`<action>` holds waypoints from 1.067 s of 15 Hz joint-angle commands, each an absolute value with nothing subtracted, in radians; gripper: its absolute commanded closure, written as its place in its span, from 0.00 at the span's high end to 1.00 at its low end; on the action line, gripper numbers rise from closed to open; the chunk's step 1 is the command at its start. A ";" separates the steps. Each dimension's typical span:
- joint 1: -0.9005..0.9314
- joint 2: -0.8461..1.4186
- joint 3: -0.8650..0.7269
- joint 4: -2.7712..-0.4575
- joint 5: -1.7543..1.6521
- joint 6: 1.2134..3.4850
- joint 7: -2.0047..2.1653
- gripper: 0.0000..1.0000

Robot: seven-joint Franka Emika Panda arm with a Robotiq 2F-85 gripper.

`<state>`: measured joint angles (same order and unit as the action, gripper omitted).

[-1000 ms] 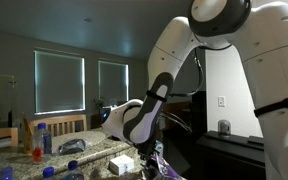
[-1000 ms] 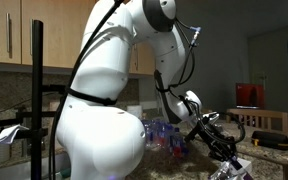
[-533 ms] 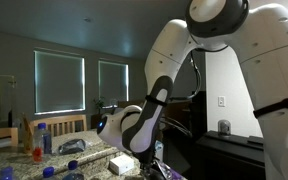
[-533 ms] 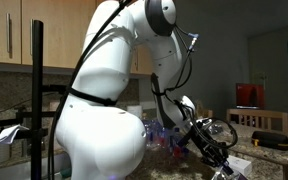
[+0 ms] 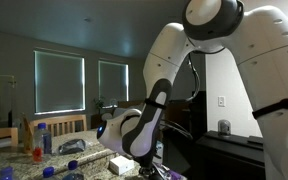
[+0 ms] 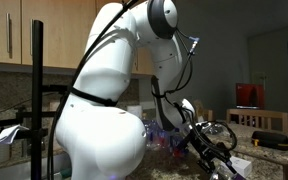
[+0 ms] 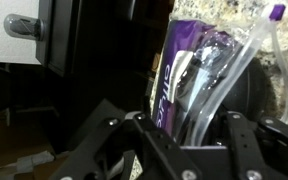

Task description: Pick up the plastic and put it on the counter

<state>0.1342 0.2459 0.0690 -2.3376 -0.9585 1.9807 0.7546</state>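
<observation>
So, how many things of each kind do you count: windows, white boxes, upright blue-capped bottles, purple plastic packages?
windows: 2
white box: 1
upright blue-capped bottles: 4
purple plastic package: 1
Total: 8

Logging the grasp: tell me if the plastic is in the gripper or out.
In. The wrist view shows the purple-and-clear plastic between the fingers of the gripper; whether they pinch it, cannot tell.
</observation>
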 commanded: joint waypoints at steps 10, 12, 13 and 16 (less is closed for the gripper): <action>0.101 0.225 0.073 -2.378 -0.770 2.184 0.581 1.00; 0.109 0.218 0.069 -2.379 -0.735 2.202 0.561 1.00; 0.115 0.217 0.066 -2.380 -0.730 2.208 0.563 1.00; 0.124 0.212 0.062 -2.381 -0.733 2.213 0.583 1.00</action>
<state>0.1221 0.2454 0.0682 -2.3507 -0.7570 2.1800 0.6098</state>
